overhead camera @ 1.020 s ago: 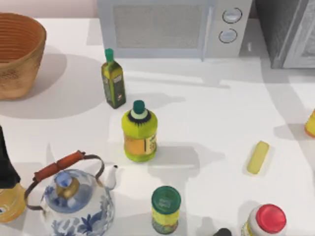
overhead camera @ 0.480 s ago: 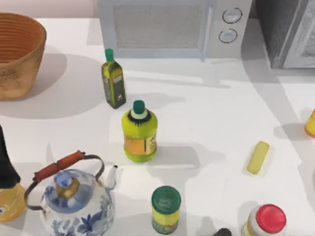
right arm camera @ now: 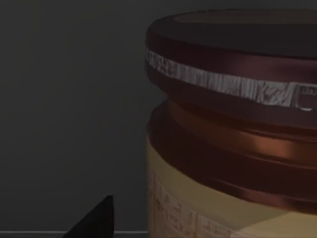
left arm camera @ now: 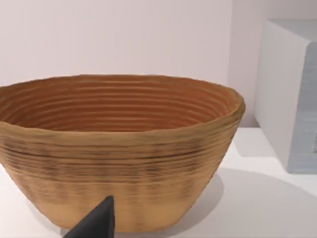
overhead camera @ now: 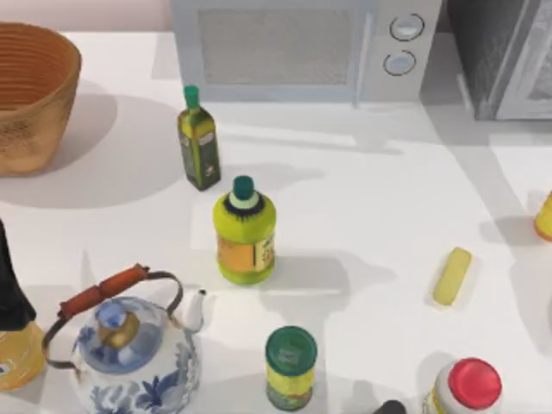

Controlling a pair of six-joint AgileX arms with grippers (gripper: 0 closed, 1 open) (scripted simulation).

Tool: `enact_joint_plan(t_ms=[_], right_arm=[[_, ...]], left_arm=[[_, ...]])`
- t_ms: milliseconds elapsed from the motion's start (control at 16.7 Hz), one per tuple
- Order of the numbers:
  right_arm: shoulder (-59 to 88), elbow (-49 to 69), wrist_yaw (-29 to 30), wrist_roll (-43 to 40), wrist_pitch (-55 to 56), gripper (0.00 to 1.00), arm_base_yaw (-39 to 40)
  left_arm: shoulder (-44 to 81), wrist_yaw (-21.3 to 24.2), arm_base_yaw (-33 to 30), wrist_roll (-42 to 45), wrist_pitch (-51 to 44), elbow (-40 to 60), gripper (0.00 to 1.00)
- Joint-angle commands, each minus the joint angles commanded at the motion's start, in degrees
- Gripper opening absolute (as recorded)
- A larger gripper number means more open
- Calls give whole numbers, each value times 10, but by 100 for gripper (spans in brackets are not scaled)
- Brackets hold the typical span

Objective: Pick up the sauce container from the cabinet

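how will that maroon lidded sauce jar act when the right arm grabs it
The sauce container looks rigid, so it probably won't give under a squeeze. Its glossy lid and neck may be slippery; the labelled body likely grips better. Short and wide, it seems unlikely to tip.

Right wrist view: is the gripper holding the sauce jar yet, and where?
Not yet. The sauce container sits close before the right wrist camera in a dark space, beside one dark fingertip; no contact is visible.
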Motion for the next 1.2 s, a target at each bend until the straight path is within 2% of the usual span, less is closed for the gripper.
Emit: enact_joint_plan(t_ms=[240,540,1200], right_arm=[[58,73,-11,0,-15,100,-12],[68,85,-12,0,-17,100,-13],[68,85,-12,0,-17,17,-13]], left_arm=[[0,0,0,0,0,0,100],[0,0,0,0,0,0,100],[0,0,0,0,0,0,100]])
